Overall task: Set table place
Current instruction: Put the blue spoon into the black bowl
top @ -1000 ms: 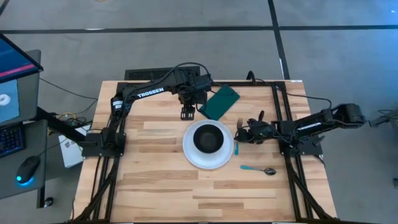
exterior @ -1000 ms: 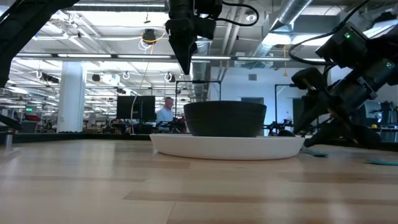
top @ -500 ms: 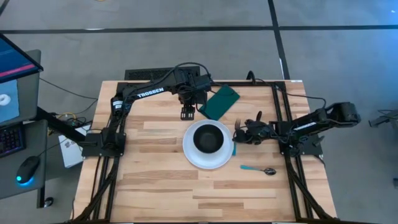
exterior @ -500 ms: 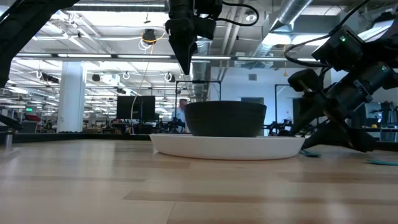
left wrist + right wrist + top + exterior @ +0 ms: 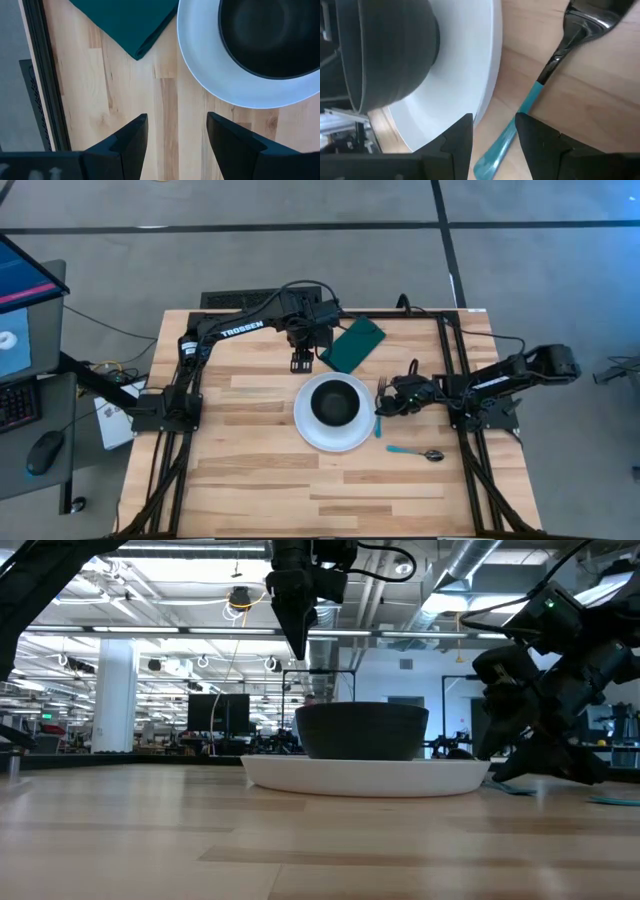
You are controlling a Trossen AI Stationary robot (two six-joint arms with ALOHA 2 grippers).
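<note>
A white plate point(image 5: 308, 430) with a black bowl point(image 5: 334, 402) in it stands in the middle of the light-wood table point(image 5: 250, 470). A folded green napkin point(image 5: 352, 344) lies flat beyond the plate. A fork point(image 5: 560, 47) with a teal handle lies on the table just right of the plate. A teal-handled spoon point(image 5: 415, 452) lies nearer the front. My right gripper point(image 5: 494, 135) is open and low over the fork, one finger on each side of its handle. My left gripper point(image 5: 300, 363) hangs open and empty above the table, left of the napkin and beyond the plate. My right gripper's fingers point(image 5: 540, 142) stand on either side of the fork's teal handle point(image 5: 512, 131), near its free end, slanting down from the table's right. I cannot tell whether they touch it. The fork lies flat on the table.
Black frame rails point(image 5: 447, 360) run along the table's left and right sides. The plate's rim point(image 5: 487, 75) is close beside the fork. Bare wood lies at the front and left of the table.
My right gripper has moved a little toward the table's front, closing in on the fork beside the plate. The plate and bowl have stayed where they were; the fork has shifted slightly toward the front.
</note>
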